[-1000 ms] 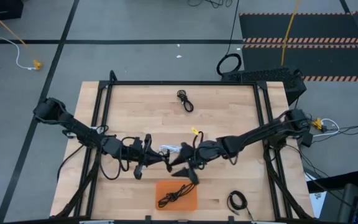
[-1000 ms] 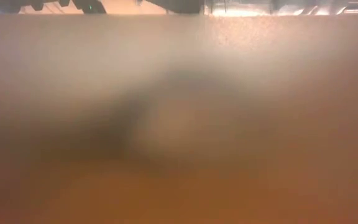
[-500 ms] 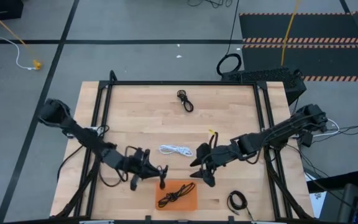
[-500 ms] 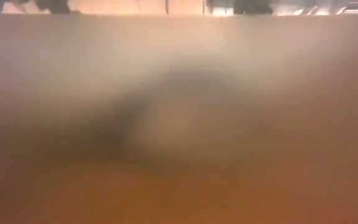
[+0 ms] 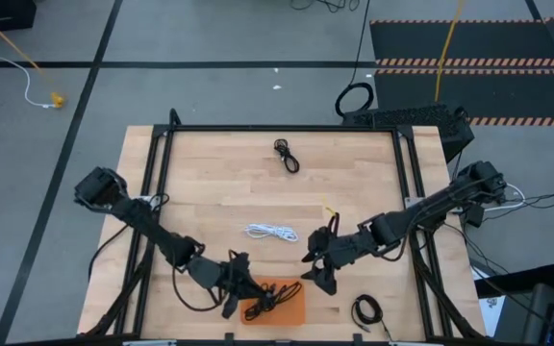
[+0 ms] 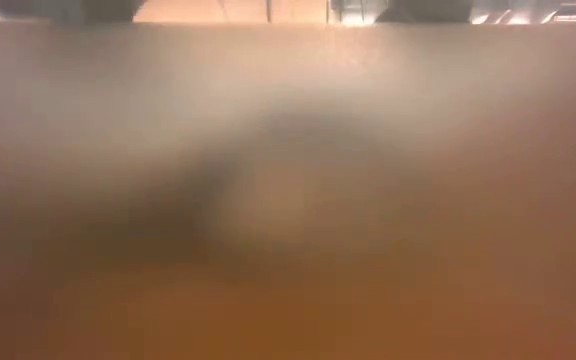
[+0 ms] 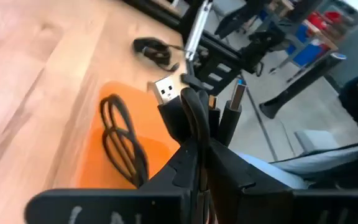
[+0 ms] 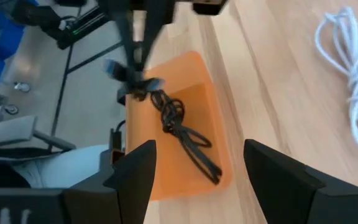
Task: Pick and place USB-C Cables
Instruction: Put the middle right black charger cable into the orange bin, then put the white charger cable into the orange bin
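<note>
High view: placing step judged in hand, a black USB-C cable (image 7: 194, 106) being clamped in the closed left gripper (image 5: 241, 286) over the orange tray (image 5: 291, 309), release needed next; right gripper (image 5: 317, 268) held spread wide, empty, beside it.

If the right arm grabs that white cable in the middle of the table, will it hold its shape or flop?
Probably floppy: the white cable lies as a loose, thin, elongated coil flat on the table. Its loops look barely bound in the right wrist view, so strands may dangle. Likely light, given its thinness.
</note>
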